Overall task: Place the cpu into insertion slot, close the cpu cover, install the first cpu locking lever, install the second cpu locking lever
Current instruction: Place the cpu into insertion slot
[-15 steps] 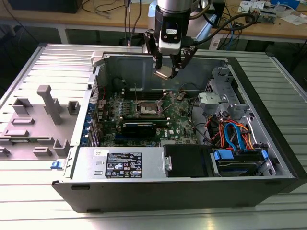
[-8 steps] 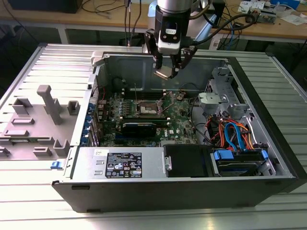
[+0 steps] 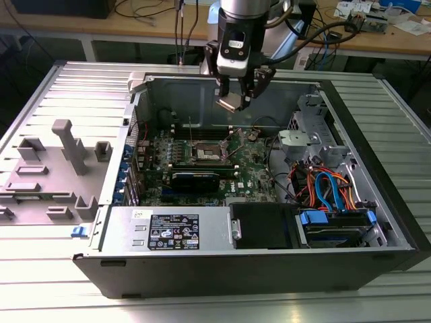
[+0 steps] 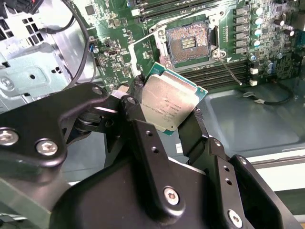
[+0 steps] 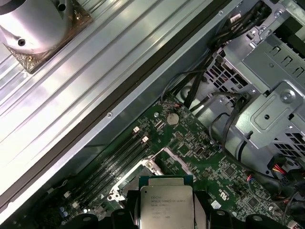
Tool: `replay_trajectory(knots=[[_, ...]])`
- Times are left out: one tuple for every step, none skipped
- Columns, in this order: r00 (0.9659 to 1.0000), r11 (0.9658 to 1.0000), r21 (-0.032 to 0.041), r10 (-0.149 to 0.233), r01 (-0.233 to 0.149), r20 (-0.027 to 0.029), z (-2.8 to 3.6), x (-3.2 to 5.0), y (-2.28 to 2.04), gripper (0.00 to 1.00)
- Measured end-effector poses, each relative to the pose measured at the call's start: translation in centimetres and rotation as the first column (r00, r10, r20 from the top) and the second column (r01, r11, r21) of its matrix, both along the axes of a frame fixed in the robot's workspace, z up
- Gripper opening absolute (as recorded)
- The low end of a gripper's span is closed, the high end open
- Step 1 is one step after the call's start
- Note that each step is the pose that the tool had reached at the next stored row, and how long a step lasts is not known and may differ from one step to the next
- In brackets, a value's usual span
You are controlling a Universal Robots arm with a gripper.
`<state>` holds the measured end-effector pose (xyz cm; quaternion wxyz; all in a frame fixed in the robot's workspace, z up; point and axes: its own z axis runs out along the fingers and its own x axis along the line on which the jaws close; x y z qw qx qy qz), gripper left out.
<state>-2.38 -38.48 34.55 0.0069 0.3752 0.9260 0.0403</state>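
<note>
My gripper (image 3: 234,102) hangs above the open computer case, shut on the cpu (image 3: 227,103), a small square chip with a dull silver top. In the second wrist view the black fingers (image 4: 136,109) clamp the cpu (image 4: 169,102) by two opposite edges, and it is tilted. The insertion slot (image 4: 188,42) lies uncovered on the green motherboard, its beige contact field showing, some way below and beyond the chip. A thin wire lever (image 4: 231,69) stands loose beside the slot. In the exterior view the slot (image 3: 207,153) is below the gripper and slightly toward the view's left. The first wrist view shows the cpu (image 5: 166,202) over the socket's silver frame (image 5: 155,164).
Long black memory slots (image 4: 224,78) run beside the socket. A black card (image 3: 195,180), the power supply (image 3: 168,232) and a drive cage with orange and blue cables (image 3: 330,195) fill the case. A grey fixture tray (image 3: 54,168) lies outside the case on the exterior view's left.
</note>
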Motion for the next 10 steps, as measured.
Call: replay_trajectory(knots=[[1.0000,1.0000,0.0000,-0.007,0.007,0.0000,0.00,0.00,0.00,0.54],[0.9999,0.9999,0.0000,-0.012,0.012,0.0000,0.00,0.00,0.00,0.54],[0.9999,0.9999,-0.0001,-0.014,0.014,-0.0001,0.00,0.00,0.00,0.54],[0.9999,0.9999,0.0000,-0.014,0.014,0.0000,-0.01,0.00,0.00,0.54],[0.9999,0.9999,0.0000,-0.014,0.014,0.0000,-0.01,0.00,0.00,0.54],[0.9999,0.9999,0.0000,-0.014,0.014,0.0000,-0.01,0.00,0.00,0.54],[0.9999,0.9999,0.0000,-0.014,0.014,0.0000,-0.01,0.00,0.00,0.54],[0.9999,0.9999,0.0000,-0.014,0.014,0.0000,0.00,0.00,0.00,0.54],[0.9999,0.9999,0.0000,-0.015,0.015,0.0000,-0.01,0.00,0.00,0.54],[0.9999,0.9999,0.0000,-0.017,0.017,0.0000,-0.02,0.00,0.00,0.54]])
